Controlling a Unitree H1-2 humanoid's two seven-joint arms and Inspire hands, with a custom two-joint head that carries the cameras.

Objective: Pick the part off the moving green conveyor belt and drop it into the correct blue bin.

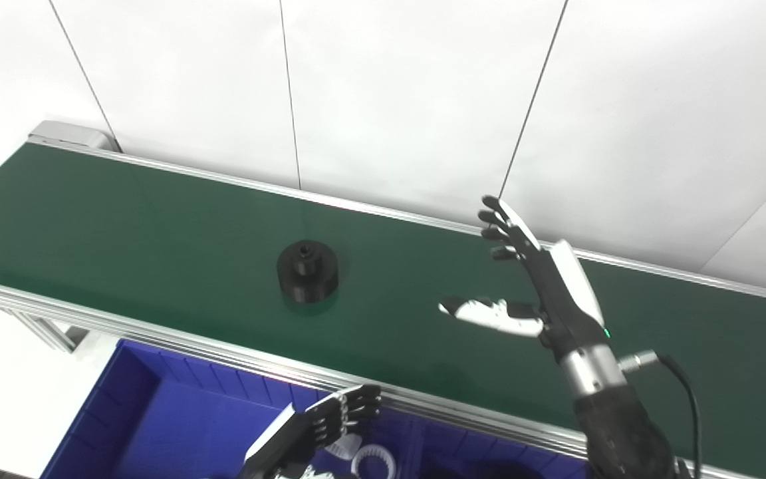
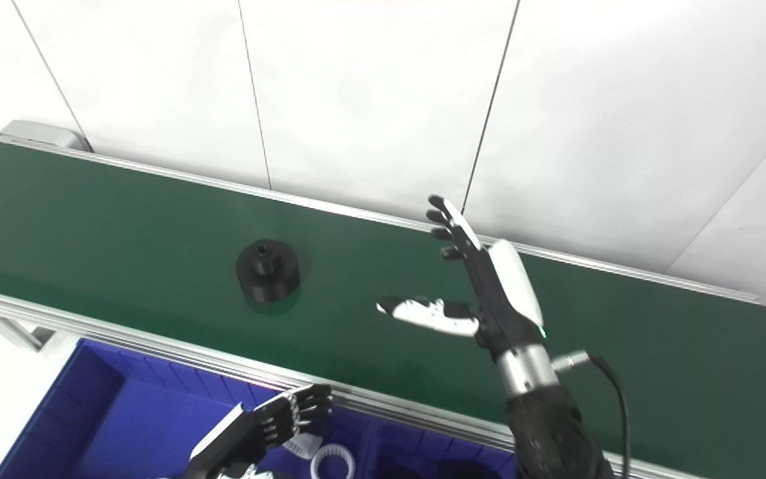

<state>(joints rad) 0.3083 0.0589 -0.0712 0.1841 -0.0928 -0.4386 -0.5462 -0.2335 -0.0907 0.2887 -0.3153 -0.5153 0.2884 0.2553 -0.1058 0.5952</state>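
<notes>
The right hand (image 1: 542, 293) hovers spread wide over the green conveyor belt (image 1: 124, 219), apparently waiting for the round black stepped part (image 1: 307, 271) beside it. The left hand (image 1: 316, 429), fingers curled on nothing, waits over the blue plastic bin (image 1: 157, 412) below the belt.

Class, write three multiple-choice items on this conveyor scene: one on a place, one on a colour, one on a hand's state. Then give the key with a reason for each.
1. Where is the black part?
A. in the blue bin
B. on the green belt
C. in the right hand

2. What colour is the bin below the belt's near rail?
A. blue
B. red
C. yellow

3. How is the right hand?
A. shut on the part
B. shut on nothing
C. open above the belt

Key: B, the part stands on the belt, left of the right hand; A, its walls are blue; C, fingers and thumb are spread and hold nothing.
</notes>
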